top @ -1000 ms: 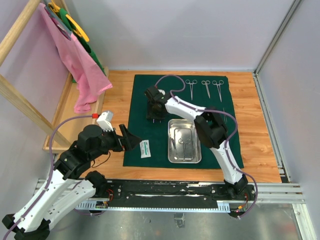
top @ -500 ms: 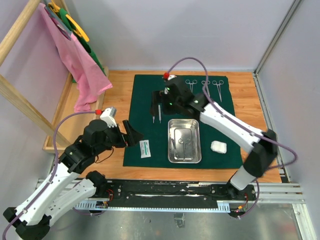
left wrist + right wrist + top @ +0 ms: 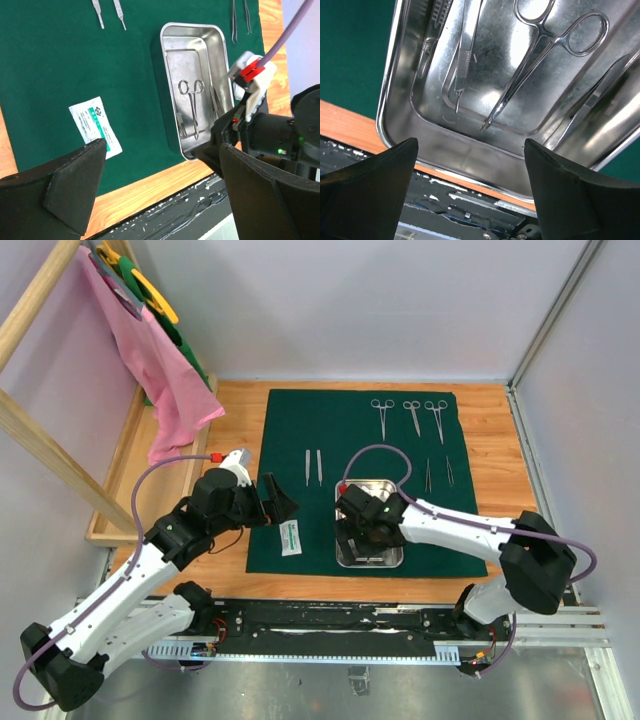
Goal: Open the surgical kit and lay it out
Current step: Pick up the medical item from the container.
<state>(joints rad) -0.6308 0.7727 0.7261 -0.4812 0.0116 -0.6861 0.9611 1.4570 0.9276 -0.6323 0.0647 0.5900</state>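
The surgical kit lies opened on its dark green cloth (image 3: 300,430). A steel tray (image 3: 388,492) sits at the cloth's near middle and holds a ringed clamp (image 3: 547,42) and slim tools (image 3: 464,52). My right gripper (image 3: 360,540) hangs open over the tray's near end (image 3: 470,145), with nothing between its fingers. Three clamps (image 3: 411,416) lie at the cloth's far right, two slim tools (image 3: 313,466) at its left, and tweezers (image 3: 438,473) right of the tray. The white packet (image 3: 291,537) lies near the cloth's left edge. My left gripper (image 3: 282,504) hovers open well above the packet (image 3: 95,127).
A wooden rack (image 3: 40,430) with pink (image 3: 160,370) and green cloths stands at the left, with a wooden tray (image 3: 130,470) under it. Bare wooden tabletop (image 3: 500,460) shows to the right of the cloth. The black base rail (image 3: 330,625) runs along the near edge.
My right gripper opened and left two slim tools on the cloth's left, then swung back to the tray's near end. My left gripper shifted slightly near the packet.
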